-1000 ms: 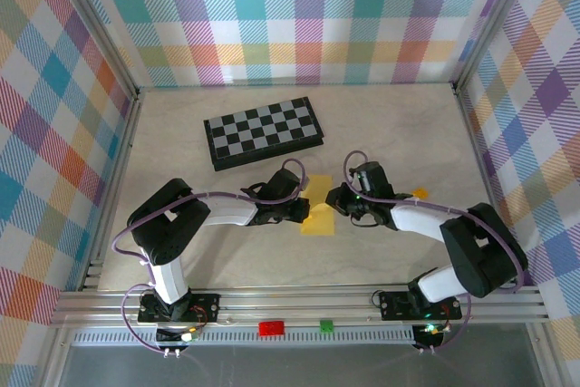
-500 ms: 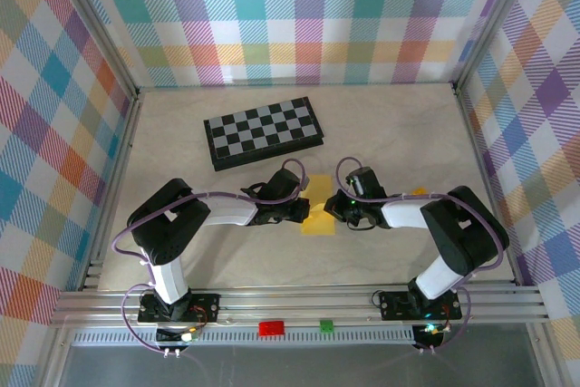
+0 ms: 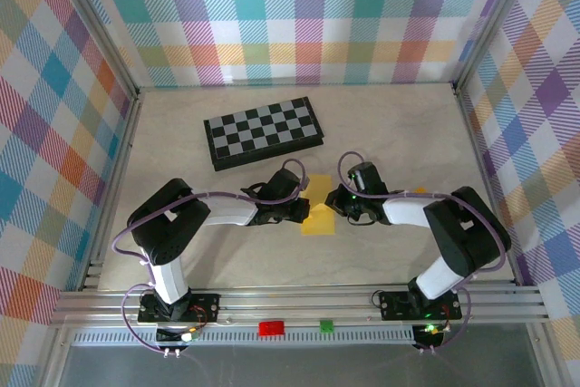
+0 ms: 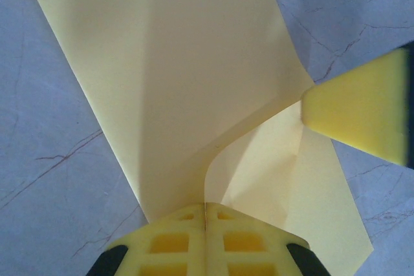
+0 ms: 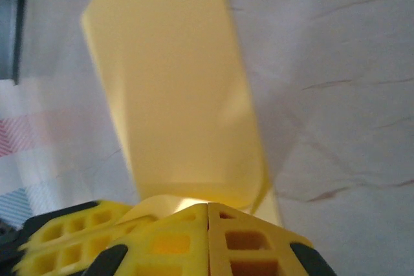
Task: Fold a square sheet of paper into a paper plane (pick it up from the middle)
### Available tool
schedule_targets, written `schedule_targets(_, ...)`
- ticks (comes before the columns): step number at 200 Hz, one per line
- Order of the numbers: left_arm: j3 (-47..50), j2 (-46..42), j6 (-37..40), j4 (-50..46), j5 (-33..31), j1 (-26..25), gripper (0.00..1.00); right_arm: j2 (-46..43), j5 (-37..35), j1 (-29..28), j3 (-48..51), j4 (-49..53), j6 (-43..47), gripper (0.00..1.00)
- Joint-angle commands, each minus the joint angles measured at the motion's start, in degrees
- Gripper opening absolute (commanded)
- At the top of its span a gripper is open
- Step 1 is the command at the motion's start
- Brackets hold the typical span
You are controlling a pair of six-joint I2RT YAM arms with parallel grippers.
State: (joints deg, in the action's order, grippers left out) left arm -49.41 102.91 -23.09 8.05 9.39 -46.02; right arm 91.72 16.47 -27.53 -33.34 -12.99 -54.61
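The yellow square sheet of paper (image 3: 318,222) lies partly folded on the table between both grippers, in front of the chessboard. My left gripper (image 3: 305,212) is shut on the sheet's left edge, and a thin paper line runs into its closed tips (image 4: 206,205). One flap of the sheet (image 4: 194,63) rises from those tips. My right gripper (image 3: 341,207) is shut, and its fingertip (image 4: 356,114) touches the flap's right corner. In the right wrist view the sheet (image 5: 174,95) curls up just beyond the closed right gripper (image 5: 208,206).
The black-and-grey chessboard (image 3: 263,131) lies behind the paper, to the left. A small orange-yellow block (image 3: 419,193) sits on the table behind my right arm. Checked walls enclose the table on three sides.
My right gripper has come down, still shut, up against the paper's right edge. The left gripper has kept its hold and place.
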Motion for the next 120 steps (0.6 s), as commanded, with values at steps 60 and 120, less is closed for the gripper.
schedule_targets(60, 1.11, 1.23, 0.65, -5.11, -1.21, 0.21, 0.0, 0.46, 1.38, 0.96, 1.16, -1.68, -1.56, 0.09)
schedule_targets(120, 1.28, 1.1, 0.42, -4.77, -1.04, 0.16, 0.0, 0.74, -0.74, 1.43, -3.6, 5.9, 3.44, 0.1)
